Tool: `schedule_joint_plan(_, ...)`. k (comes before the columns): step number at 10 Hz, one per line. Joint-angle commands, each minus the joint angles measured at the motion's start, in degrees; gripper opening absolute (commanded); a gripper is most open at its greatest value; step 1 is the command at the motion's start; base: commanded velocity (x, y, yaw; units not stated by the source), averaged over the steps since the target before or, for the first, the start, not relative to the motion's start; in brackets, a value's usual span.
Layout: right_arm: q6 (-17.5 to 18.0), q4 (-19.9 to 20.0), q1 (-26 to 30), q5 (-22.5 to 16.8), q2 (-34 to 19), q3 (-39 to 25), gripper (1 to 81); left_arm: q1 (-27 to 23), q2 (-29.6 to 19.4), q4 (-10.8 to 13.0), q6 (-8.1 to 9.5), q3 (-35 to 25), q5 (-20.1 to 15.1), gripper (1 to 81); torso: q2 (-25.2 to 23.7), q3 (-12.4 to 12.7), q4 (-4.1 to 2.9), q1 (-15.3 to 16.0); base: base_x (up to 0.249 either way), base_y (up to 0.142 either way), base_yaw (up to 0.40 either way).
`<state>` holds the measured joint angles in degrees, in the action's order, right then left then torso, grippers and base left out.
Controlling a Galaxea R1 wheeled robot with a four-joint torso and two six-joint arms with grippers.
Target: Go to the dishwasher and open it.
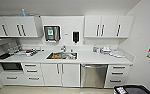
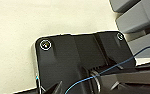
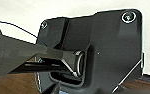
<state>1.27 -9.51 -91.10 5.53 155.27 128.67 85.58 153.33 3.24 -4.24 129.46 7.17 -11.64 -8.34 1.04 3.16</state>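
Nearest, a dark bin (image 1: 133, 89) holds something black-and-white. Going left to right along the white counter (image 1: 88, 58): a steel sink (image 1: 62, 55) full of dishes, then beneath, the square brushed-steel dishwasher (image 1: 93, 75), shut, front facing the camera, bar handle horizontal. Gripper fingers: cannot tell.

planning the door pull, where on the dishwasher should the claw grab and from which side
Grip the horizontal bar handle along the top edge of the dishwasher, near its middle. Come straight from the front, roughly level with the bar, since the steel door is shut, flush between the white cabinet doors and the drawers. The bar looks like the only part standing proud.
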Motion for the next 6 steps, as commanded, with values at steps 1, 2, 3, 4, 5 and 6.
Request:
schedule_joint_plan(1,-0.21,-0.68,2.54,-2.81,-1.08,-0.45,81.1,-2.91,-1.27,0.27,0.20,-0.53,-2.51,81.1,0.00,0.00,0.00,0.00,0.114,0.000,0.000)
schedule_joint_plan(2,-0.21,-0.60,2.54,-2.81,-1.08,-0.27,81.1,-3.00,-1.18,0.27,0.20,-0.53,-2.51,81.1,0.00,0.00,0.00,0.00,0.114,0.000,0.000)
schedule_joint_plan(3,-0.21,-0.68,2.45,-2.81,-1.08,-0.27,81.1,-3.00,-1.18,0.27,0.12,-0.53,-2.51,81.1,0.00,0.00,0.00,0.00,0.114,0.000,0.000)
schedule_joint_plan(4,-0.21,-0.60,2.45,-2.81,-1.08,-0.19,81.1,-2.91,-1.09,0.27,0.11,-0.53,-2.51,81.1,0.00,0.00,0.00,0.00,0.114,0.000,0.000)
schedule_joint_plan(5,-0.21,-0.60,2.45,-2.81,-1.08,-0.19,81.1,-3.00,-1.09,0.27,0.20,-0.61,-2.51,81.1,0.00,0.00,0.00,0.00,0.114,0.000,0.000)
schedule_joint_plan(6,-0.21,-0.51,2.45,-2.81,-1.08,-0.10,81.1,-3.00,-1.09,0.27,0.20,-0.61,-2.51,81.1,0.00,0.00,0.00,0.00,0.114,0.000,0.000)
